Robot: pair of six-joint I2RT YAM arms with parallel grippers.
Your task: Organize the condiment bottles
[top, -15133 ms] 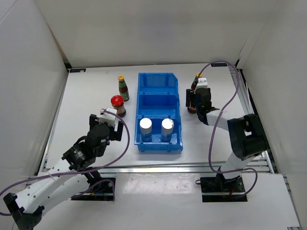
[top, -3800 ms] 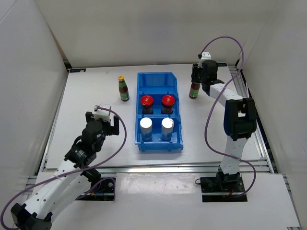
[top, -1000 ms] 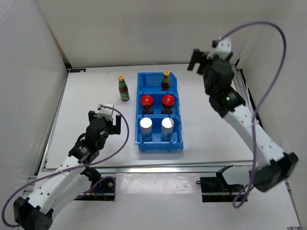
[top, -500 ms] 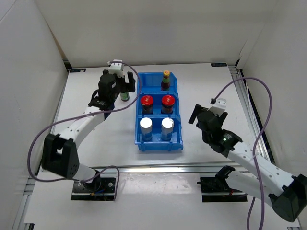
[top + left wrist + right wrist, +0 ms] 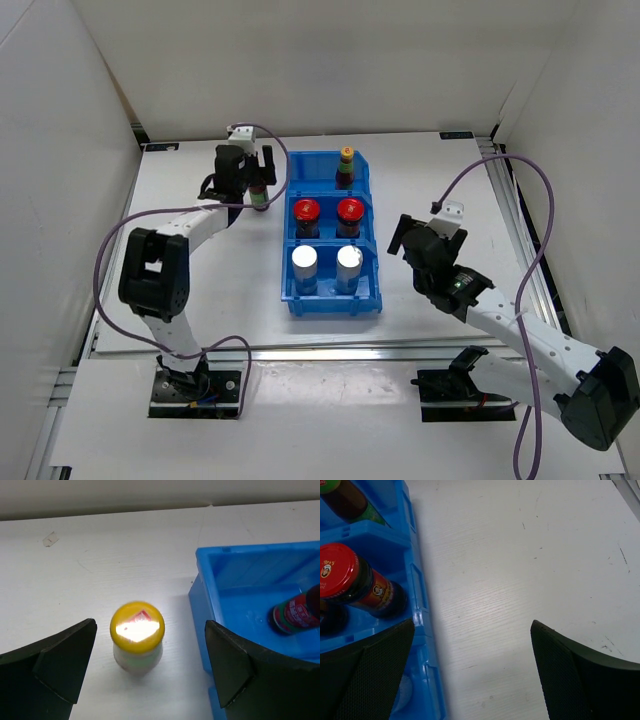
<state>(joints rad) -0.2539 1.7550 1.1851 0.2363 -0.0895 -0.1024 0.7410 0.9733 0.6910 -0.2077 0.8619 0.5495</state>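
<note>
Reaching further back, the left gripper [image 5: 137, 680] had closed in on the slim yellow-capped bottle [image 5: 137, 642], fingers spread either side, just left of the blue plastic bin [image 5: 331, 232]. Right gripper [image 5: 470, 680] hung open right of that bin, beside a red-lidded jar [image 5: 350, 580].

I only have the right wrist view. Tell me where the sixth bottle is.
Observer: The last yellow-capped bottle stands on the table, just left of the blue bin.
Operator: Report the left gripper.
Observer: The left gripper is open, its fingers either side of that bottle without touching it.
Operator: Give me the bin's front section.
Observer: Two white bottles with silver caps stand there side by side.
Operator: And the back section.
Observer: It holds one slim bottle on the right; the left half is free.
</note>
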